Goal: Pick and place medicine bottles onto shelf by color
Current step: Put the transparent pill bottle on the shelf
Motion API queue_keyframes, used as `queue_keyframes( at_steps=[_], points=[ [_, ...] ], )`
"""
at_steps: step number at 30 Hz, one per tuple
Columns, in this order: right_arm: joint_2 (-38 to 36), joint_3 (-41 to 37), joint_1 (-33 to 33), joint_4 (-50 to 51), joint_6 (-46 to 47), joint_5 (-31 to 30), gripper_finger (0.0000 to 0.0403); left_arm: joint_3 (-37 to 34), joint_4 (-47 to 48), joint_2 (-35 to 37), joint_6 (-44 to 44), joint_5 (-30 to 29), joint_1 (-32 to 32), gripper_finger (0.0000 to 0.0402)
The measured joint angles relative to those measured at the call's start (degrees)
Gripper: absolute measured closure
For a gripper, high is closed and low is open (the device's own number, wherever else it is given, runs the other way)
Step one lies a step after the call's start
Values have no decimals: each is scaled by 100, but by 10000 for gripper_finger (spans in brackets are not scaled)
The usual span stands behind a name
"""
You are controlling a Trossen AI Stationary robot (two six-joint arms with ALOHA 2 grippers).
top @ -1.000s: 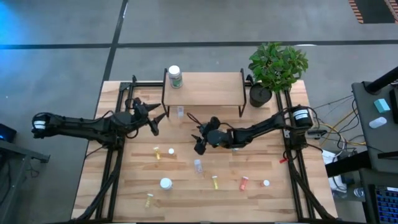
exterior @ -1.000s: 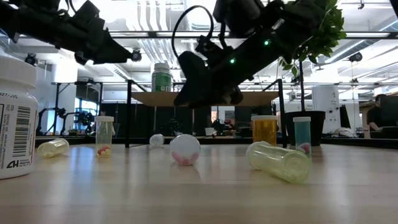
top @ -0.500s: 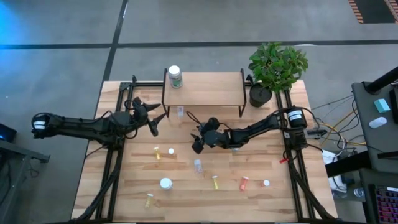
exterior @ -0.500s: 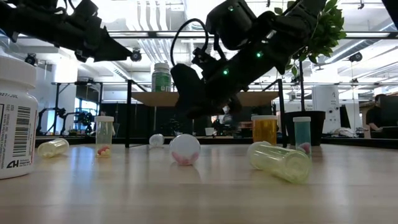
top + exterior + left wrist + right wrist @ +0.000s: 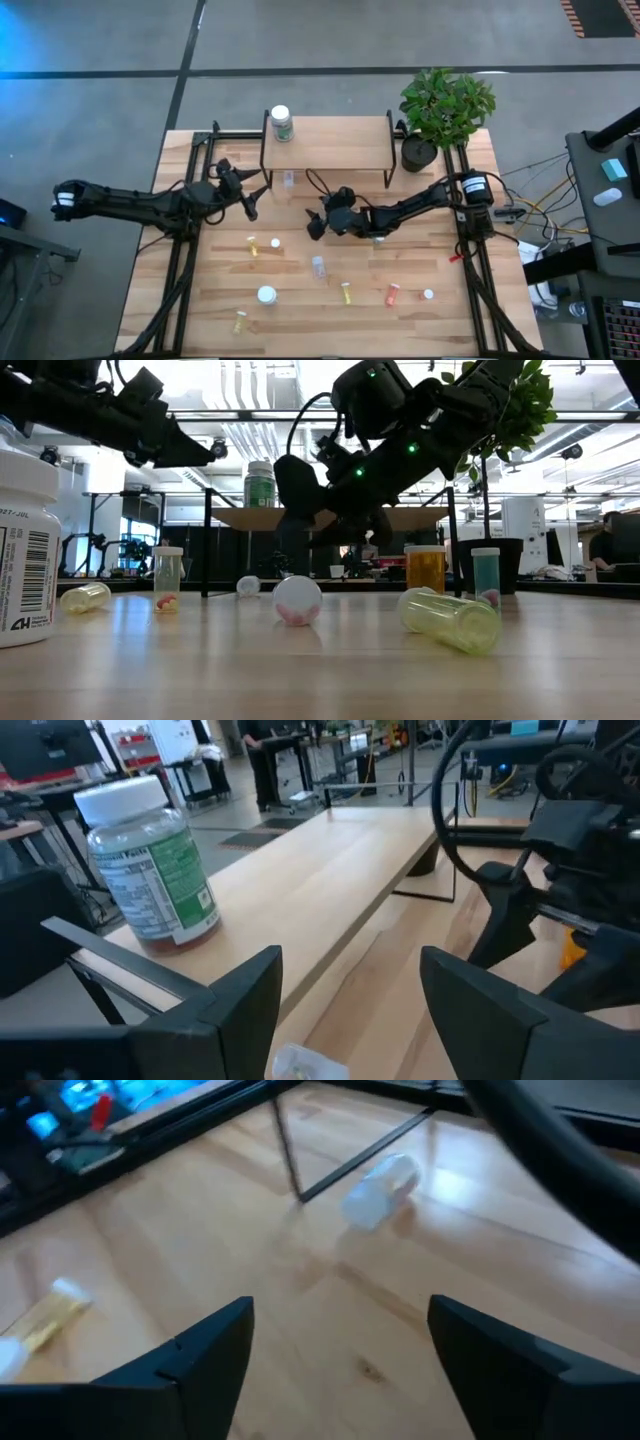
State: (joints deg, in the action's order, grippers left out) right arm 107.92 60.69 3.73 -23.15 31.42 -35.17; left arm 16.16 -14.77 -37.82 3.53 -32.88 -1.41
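Observation:
The shelf [image 5: 330,143] stands at the table's far side, and a green-labelled, white-capped medicine bottle [image 5: 282,122] stands upright on its left end [image 5: 150,870]. A clear vial [image 5: 289,180] lies on its side on the table by the shelf's front left leg [image 5: 380,1180]. My left gripper [image 5: 256,200] hangs open left of that vial, pointing toward the shelf. My right gripper [image 5: 311,226] hovers open over the table's middle, pointing at the vial, with nothing between its fingers [image 5: 340,1330]. Several more bottles lie or stand nearer the front.
A potted plant [image 5: 440,110] stands at the far right corner. On the near half of the table are a yellow vial [image 5: 252,246], a clear vial [image 5: 318,266], a white bottle [image 5: 266,295], an orange one [image 5: 392,294] and others. Bare wood lies under the right gripper.
My right gripper has rolled about its own pointing line, and its fingers now stand wider apart. It stays over the table's middle. No bottle has moved.

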Motion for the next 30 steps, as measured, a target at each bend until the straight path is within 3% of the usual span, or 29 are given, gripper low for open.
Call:
queue_keyframes(
  at_steps=[6, 15, 24, 30],
  points=[
    [0, 0, -2, 0, 200, -318, 76, -56, -133, 89, 138, -1, 0, 181],
    [507, 108, 17, -586, 75, -388, 74, -60, -123, 206, 175, -2, 0, 181],
    [1458, 1259, 24, -580, -310, -386, 74, -68, -111, 211, 151, -4, 0, 181],
    [1692, 1907, 24, -130, -564, -387, 74, -83, -94, 197, 136, -1, 0, 181]
  ],
)
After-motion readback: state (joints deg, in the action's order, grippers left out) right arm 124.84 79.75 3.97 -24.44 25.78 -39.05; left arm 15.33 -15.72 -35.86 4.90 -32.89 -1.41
